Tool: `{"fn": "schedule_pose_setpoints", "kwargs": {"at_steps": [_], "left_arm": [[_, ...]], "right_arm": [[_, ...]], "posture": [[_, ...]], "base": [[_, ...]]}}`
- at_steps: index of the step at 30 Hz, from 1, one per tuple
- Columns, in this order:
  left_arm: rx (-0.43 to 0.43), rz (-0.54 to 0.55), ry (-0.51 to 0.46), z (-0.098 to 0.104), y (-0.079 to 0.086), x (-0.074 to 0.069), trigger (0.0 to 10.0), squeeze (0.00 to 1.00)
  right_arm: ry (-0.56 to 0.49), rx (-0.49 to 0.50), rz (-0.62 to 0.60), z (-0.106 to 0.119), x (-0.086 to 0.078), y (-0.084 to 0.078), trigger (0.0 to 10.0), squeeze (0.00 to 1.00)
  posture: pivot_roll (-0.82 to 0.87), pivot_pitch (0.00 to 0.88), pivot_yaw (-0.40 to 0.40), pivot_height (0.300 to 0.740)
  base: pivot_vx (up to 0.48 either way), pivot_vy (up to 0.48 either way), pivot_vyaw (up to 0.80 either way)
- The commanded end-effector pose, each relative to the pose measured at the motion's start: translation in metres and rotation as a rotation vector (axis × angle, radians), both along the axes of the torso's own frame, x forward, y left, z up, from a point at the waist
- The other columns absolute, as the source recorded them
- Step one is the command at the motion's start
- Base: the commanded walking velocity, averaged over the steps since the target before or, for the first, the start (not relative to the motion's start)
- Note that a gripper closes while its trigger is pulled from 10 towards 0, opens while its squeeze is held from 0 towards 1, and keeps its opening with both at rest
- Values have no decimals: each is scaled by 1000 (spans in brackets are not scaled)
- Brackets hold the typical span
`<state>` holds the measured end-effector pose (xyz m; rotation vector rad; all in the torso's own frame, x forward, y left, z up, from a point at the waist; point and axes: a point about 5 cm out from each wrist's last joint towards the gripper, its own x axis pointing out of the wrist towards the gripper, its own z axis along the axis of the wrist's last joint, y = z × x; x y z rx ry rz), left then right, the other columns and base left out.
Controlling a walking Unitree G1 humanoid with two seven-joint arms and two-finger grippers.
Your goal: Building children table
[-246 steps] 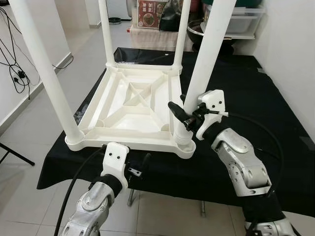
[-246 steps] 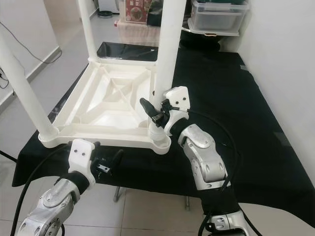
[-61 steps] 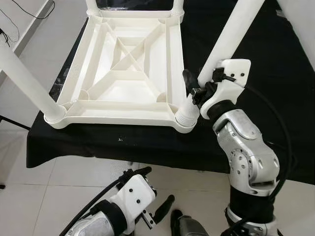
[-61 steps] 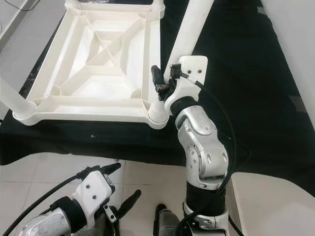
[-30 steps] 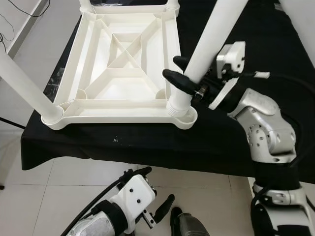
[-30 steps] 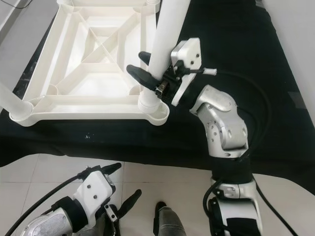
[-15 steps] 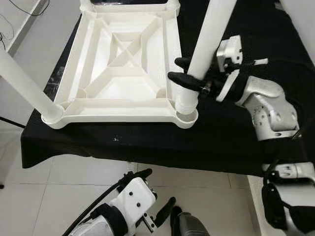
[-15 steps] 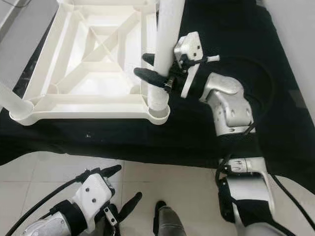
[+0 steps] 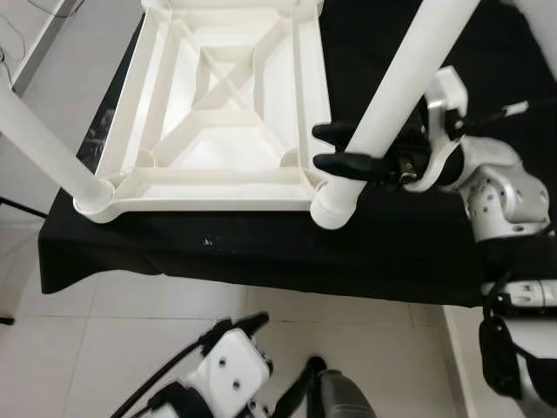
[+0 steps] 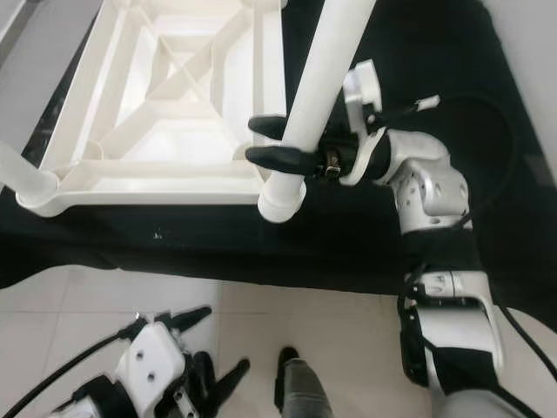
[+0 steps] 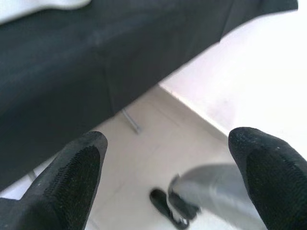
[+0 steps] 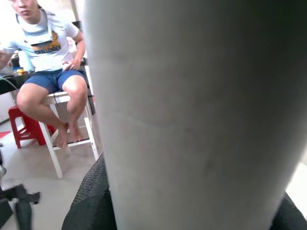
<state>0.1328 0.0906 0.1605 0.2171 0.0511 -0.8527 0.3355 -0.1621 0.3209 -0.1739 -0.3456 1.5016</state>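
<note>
A white plastic children's table [image 9: 209,178] lies upside down on a table draped in black cloth [image 9: 418,244]. My right gripper [image 9: 352,146] is shut on a white leg [image 9: 409,78] at the frame's near right corner, one black finger on each side. This leg leans with its top to the right. Its lower end [image 9: 334,203] covers the corner socket, and I cannot tell if it is seated. Close up in the right wrist view, the leg [image 12: 192,110] sits between the fingers. Another leg [image 9: 43,139] stands in the near left corner. My left gripper [image 11: 168,163] hangs open just off the cloth-covered table's near edge, about level with its top.
The cloth-covered table's front edge [image 9: 261,283] runs across the view, with pale tiled floor [image 9: 104,331] below it. A person's foot [image 9: 335,405] shows at the bottom. A person [image 12: 53,62] sits on a white stool off to the left of the table, next to a red stool [image 12: 24,129].
The gripped leg stood nearly upright over the corner socket; now its top leans right, carried by my right gripper. My left arm has sunk lower. The camera has shifted slightly.
</note>
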Motion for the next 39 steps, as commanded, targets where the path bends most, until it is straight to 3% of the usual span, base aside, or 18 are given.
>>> {"fn": "schedule_pose_setpoints", "kwargs": {"at_steps": [1,9,15,26,39], "left_arm": [[4,-17,27,-1,0,-7,10000,0],[-8,-6,57,5,3,-21,10000,0],[-30,-21,80,9,2,-31,10000,0],[-56,-28,90,10,2,-34,10000,0],[-75,-37,89,11,-4,-33,10000,0]], "right_arm": [[-29,-13,24,1,0,3,10000,0],[-157,-14,31,26,3,9,10000,0],[-206,-99,51,39,2,-1,10000,0],[-191,-197,78,40,-9,-9,10000,0],[-145,-254,194,23,-15,10,10000,0]], "posture": [[100,435,21,740],[127,469,38,740],[120,486,34,740],[100,497,30,740],[79,488,11,740]], "base": [[0,0,0],[0,0,0],[0,0,0],[0,0,0],[0,0,0]]}}
